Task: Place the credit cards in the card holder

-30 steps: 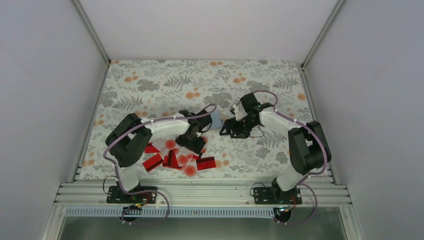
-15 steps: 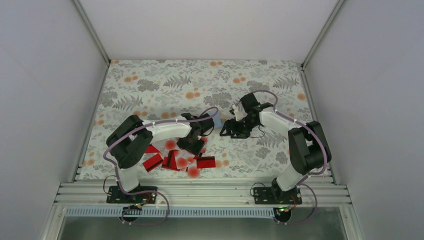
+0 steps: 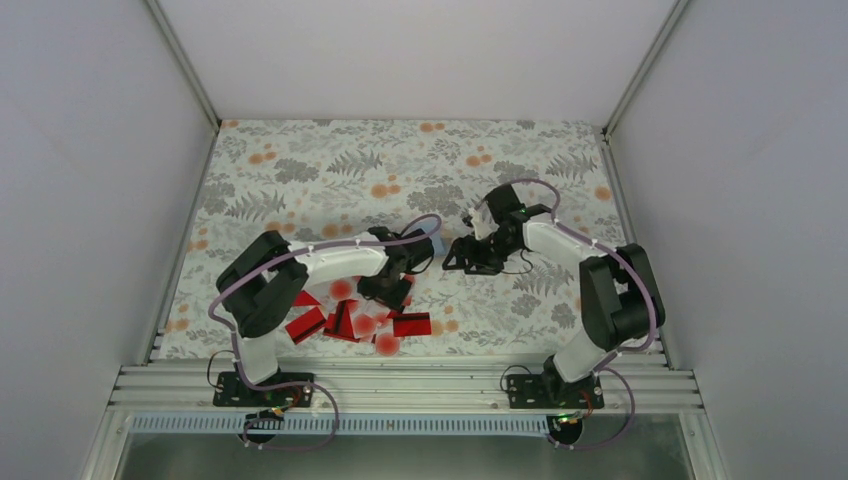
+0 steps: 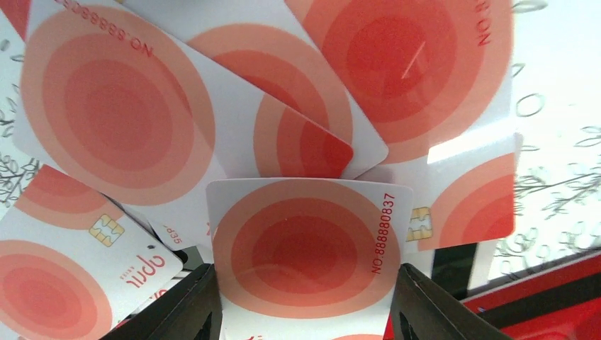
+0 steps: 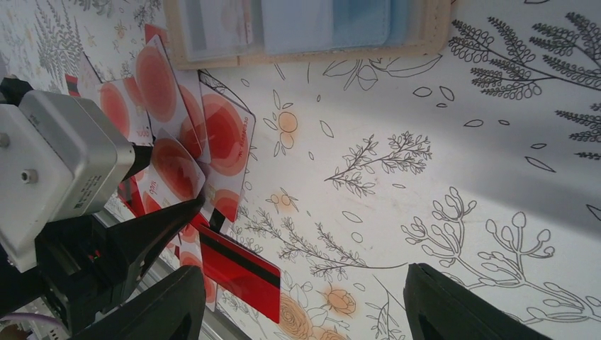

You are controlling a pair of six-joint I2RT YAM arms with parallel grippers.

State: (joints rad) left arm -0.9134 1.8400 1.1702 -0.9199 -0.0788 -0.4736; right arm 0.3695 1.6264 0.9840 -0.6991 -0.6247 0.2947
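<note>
Pinching one dotted card (image 4: 305, 241) in left gripper (image 4: 305, 273), jaws narrowed onto its two long edges, likely so the free short edge can enter the holder (image 5: 319, 57) first. Long axis along the fingers (image 4: 191, 312), free end pointing away from the wrist over the other cards (image 3: 350, 318) fanned at the table (image 3: 300, 180) front, left of centre. Hovering with right gripper (image 5: 306, 273) wide and empty just beside holder, probably to steady it; holder open mid-table between the grippers, blue-grey inside up, long axis crosswise in right wrist view.

White arm links (image 3: 335, 262), black joints (image 3: 262, 290), lilac cables (image 3: 213, 305), silver-grey wrist housing (image 5: 64, 163)
</note>
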